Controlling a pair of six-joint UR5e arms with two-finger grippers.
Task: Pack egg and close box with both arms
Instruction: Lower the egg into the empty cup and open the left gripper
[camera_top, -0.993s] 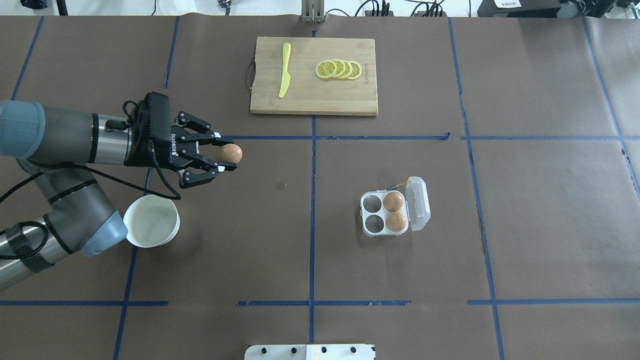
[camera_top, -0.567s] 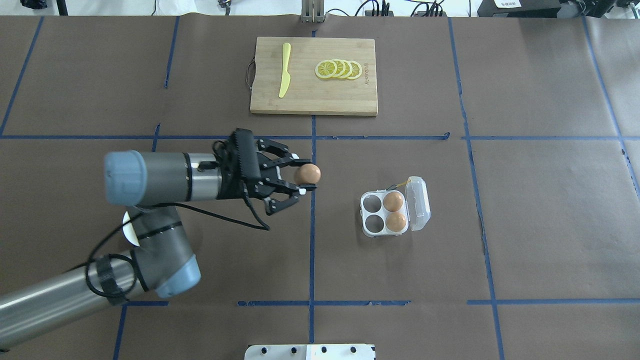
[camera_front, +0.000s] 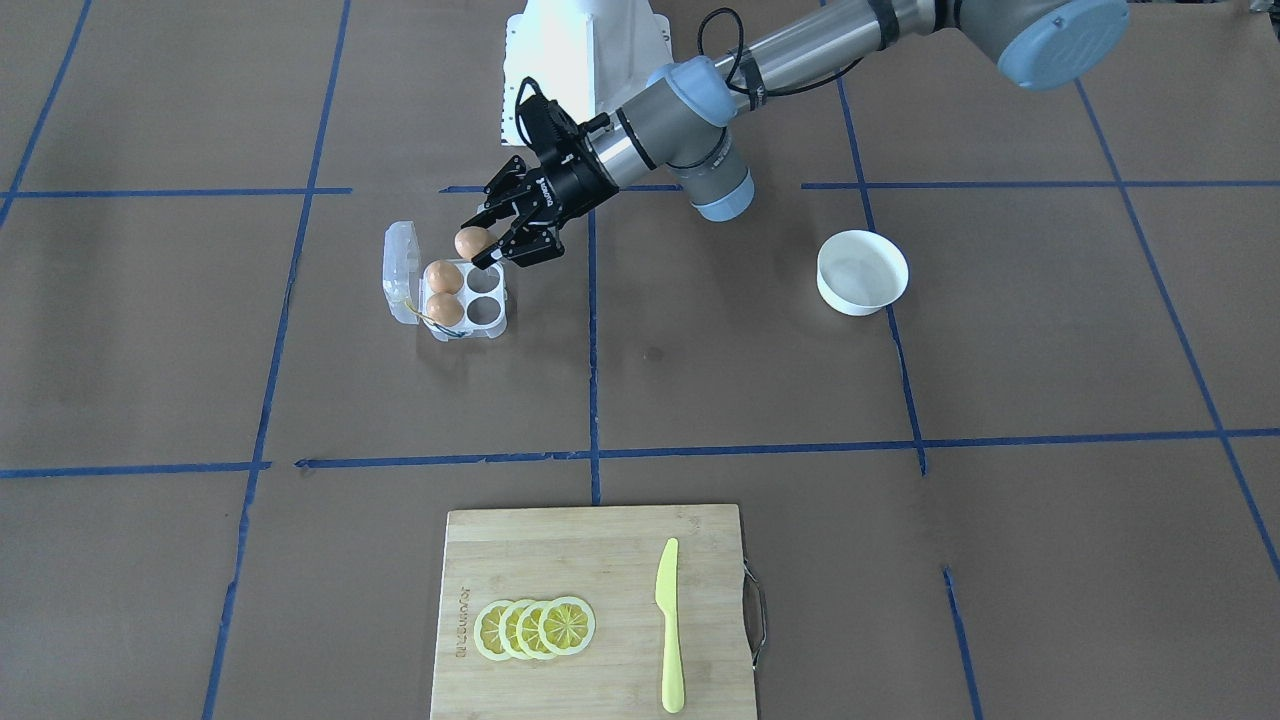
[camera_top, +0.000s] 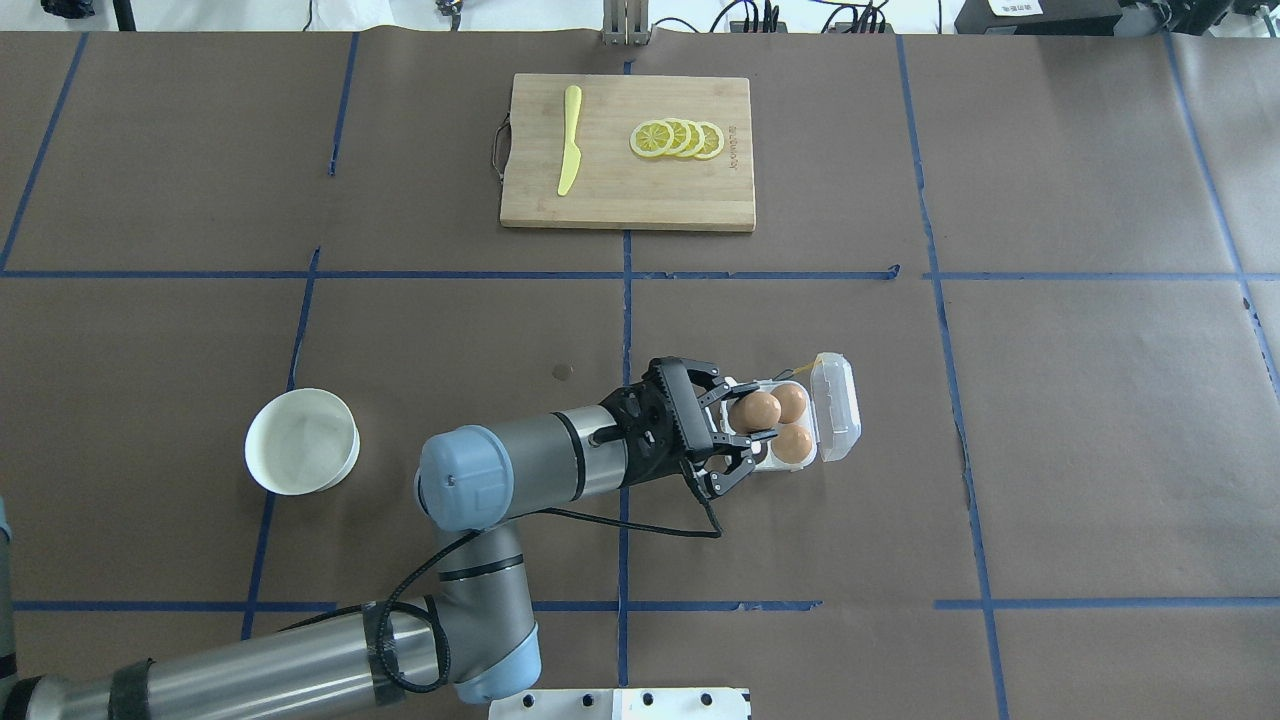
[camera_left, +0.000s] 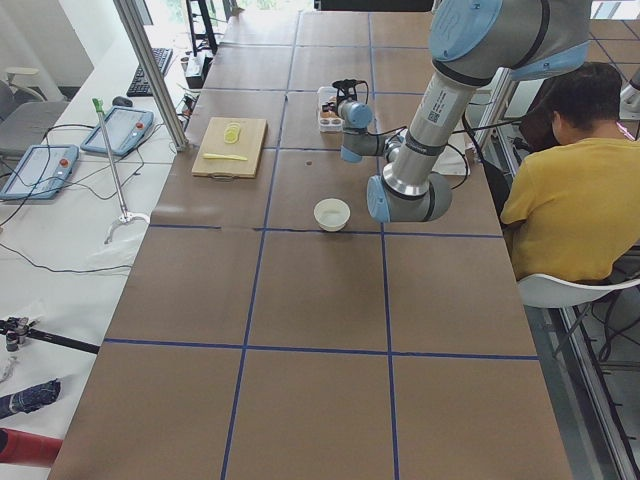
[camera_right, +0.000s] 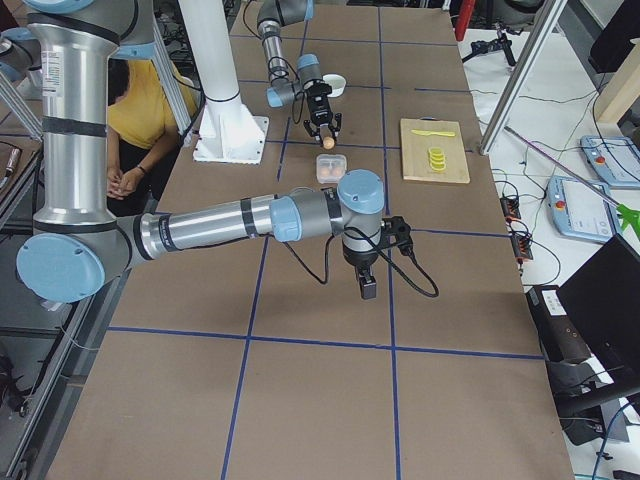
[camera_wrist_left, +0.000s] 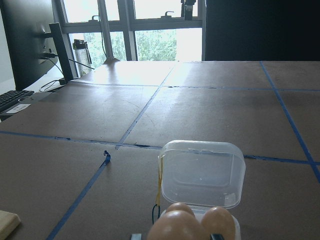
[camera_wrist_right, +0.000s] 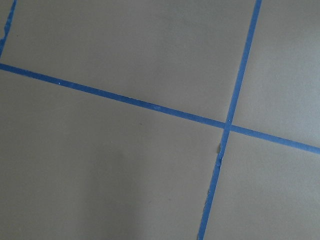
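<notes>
My left gripper (camera_top: 752, 412) is shut on a tan egg (camera_top: 757, 408) and holds it just over the left part of the clear carton (camera_top: 742, 462), above its far-left cell. Two more eggs (camera_top: 791, 401) lie in the carton's right cells. The clear lid (camera_top: 838, 405) stands open on the right side. The front view shows the held egg (camera_front: 471, 242) just above the carton (camera_front: 484, 327). The left wrist view shows the egg (camera_wrist_left: 175, 227) at the bottom and the lid (camera_wrist_left: 202, 172) beyond. My right gripper (camera_right: 366, 287) points down at bare table; I cannot tell its state.
A white bowl (camera_top: 302, 442) sits empty at the left. A wooden cutting board (camera_top: 620, 200) at the far middle carries lemon slices (camera_top: 678, 138) and a yellow knife (camera_top: 570, 150). A person in yellow (camera_left: 565, 180) sits beside the table.
My left arm has swung right and nearer to me, carrying the egg from near the bowl to over the carton. The bowl is uncovered again. The carton has not moved.
</notes>
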